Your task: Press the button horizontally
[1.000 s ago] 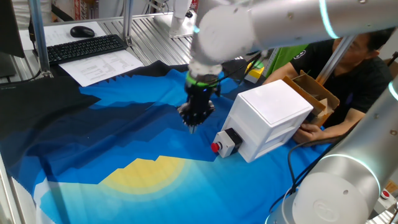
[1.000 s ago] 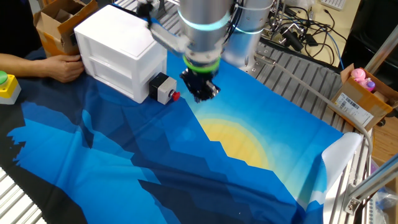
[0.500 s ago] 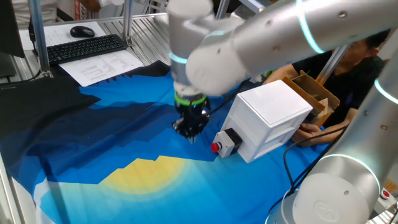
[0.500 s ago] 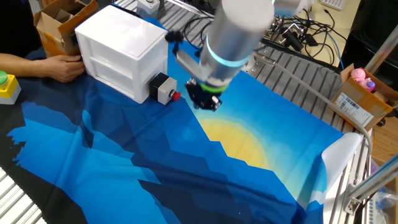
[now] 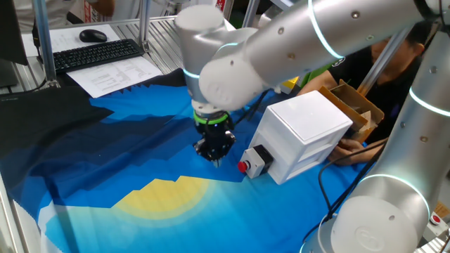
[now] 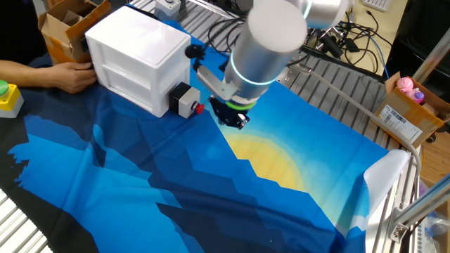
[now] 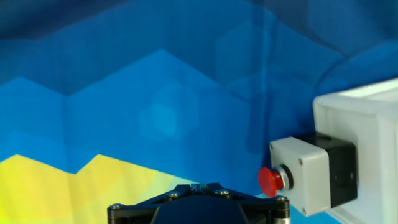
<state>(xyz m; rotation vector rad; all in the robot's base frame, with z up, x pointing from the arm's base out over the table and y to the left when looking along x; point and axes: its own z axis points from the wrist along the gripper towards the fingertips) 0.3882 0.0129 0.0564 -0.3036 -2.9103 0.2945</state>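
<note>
The red button (image 5: 242, 166) sits in a light grey square housing with a black back on the front of the big white box (image 5: 306, 130) and faces sideways over the blue cloth. My gripper (image 5: 218, 161) hangs just above the cloth, a short way from the button's face and apart from it. In the other fixed view the gripper (image 6: 232, 121) is to the right of the button (image 6: 200, 108). In the hand view the button (image 7: 269, 180) is at the lower right, and my gripper (image 7: 202, 185) shows its tips together at the bottom edge, holding nothing.
A person's hand (image 6: 67, 76) rests beside the white box (image 6: 133, 53). A green button on a yellow housing (image 6: 6, 95) stands at the far left. A cardboard box (image 5: 355, 105) stands behind the white box. A keyboard (image 5: 95, 53) and papers lie at the back.
The arm's wrist has swung round and the gripper has come lower, closer to the cloth, staying beside the button. The box and button have not moved.
</note>
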